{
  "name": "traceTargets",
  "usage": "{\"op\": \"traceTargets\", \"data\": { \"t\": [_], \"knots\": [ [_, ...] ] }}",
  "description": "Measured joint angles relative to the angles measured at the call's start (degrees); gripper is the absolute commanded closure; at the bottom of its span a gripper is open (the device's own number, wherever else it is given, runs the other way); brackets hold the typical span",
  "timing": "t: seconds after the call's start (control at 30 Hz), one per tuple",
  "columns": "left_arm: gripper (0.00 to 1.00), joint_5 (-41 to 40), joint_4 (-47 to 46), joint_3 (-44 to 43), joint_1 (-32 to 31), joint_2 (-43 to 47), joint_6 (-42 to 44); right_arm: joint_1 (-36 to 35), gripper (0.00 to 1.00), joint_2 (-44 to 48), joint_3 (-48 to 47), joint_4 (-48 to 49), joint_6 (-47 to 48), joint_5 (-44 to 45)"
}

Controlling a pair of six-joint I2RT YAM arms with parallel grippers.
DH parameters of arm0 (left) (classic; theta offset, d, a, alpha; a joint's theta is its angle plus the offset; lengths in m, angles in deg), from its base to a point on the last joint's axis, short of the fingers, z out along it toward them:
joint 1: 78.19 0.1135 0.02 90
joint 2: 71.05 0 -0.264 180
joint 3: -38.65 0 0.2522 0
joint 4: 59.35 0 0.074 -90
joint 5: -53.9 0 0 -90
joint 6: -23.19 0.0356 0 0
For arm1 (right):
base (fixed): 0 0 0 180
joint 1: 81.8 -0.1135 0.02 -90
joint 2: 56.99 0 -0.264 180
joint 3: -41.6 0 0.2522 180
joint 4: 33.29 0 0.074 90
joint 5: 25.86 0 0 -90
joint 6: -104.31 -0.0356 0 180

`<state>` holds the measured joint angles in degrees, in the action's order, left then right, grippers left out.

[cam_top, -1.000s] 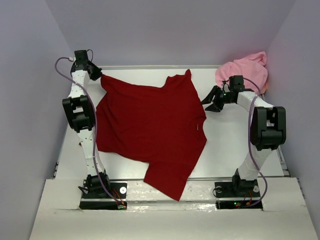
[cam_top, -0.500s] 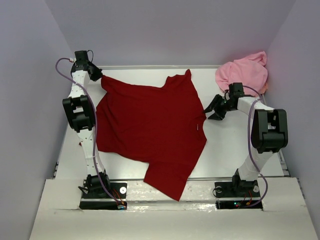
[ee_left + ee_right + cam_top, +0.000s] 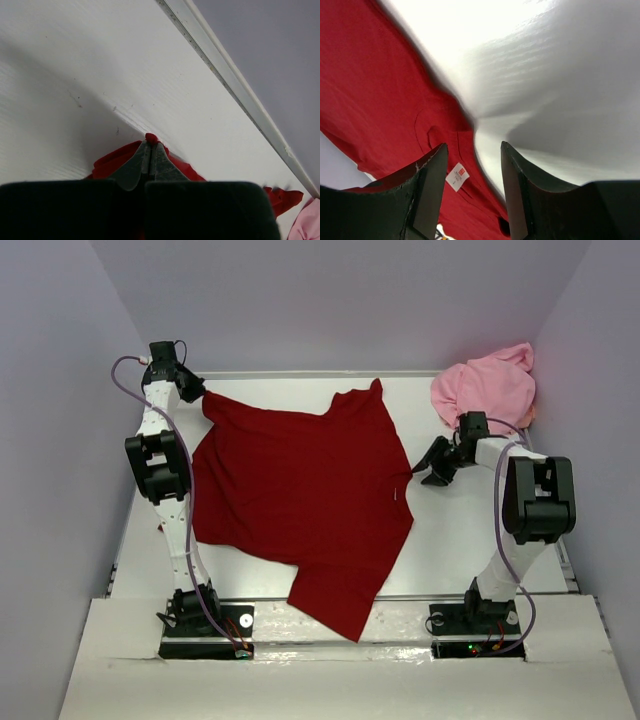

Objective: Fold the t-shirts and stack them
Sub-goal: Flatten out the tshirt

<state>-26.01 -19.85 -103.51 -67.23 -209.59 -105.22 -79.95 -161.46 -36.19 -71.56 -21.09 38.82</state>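
**A:** Shirts, left to right: where do they lie?

**B:** At the far left corner of the bench (image 3: 460, 540), my left tool (image 3: 200, 393) is clenched on a corner of the dark red t-shirt (image 3: 300, 490). In my left wrist view the two fingers meet flat together. A red tuft pokes out past their tips and more red cloth is bunched below them.

**A:** And the rest of that shirt?

**B:** It spreads from the pinched corner across the middle of the bench, mostly flat and opened out. One sleeve points toward the far edge. A lower corner reaches the near edge between my two arm bases. A small white label (image 3: 400, 495) shows close to its right edge.

**A:** Your right tool?

**B:** My right tool (image 3: 425, 472) is closing, jaws still apart. It hangs low just beside the red shirt's right edge, pointing toward it. I cannot tell whether it touches the cloth. Through the gap, my right wrist view shows the shirt's edge, the label and bare white bench.

**A:** The pink one?

**B:** The light pink t-shirt (image 3: 485, 385) sits crumpled in a heap at the far right corner. It is apart from the red one and just behind my right wrist.
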Motion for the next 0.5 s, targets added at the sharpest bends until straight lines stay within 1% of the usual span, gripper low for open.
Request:
{"op": "traceTargets", "data": {
  "t": [0.13,0.27,0.43,0.5],
  "knots": [
    [1.00,0.00,0.26,0.00,0.00,0.00,0.00,-0.57,0.48,-1.70,0.00,1.49,-0.57,-0.26],
    [1.00,0.02,0.31,0.02,0.02,0.00,0.02,-2.80,0.51,-2.69,-0.46,3.13,-1.57,-0.63],
    [1.00,0.02,0.42,0.00,0.02,0.00,0.02,-4.46,0.57,-4.00,-1.09,4.61,-2.64,-1.51],
    [1.00,0.02,0.52,0.00,0.02,0.00,0.02,-4.55,0.64,-4.33,-1.16,4.92,-2.97,-1.66]
  ]
}}
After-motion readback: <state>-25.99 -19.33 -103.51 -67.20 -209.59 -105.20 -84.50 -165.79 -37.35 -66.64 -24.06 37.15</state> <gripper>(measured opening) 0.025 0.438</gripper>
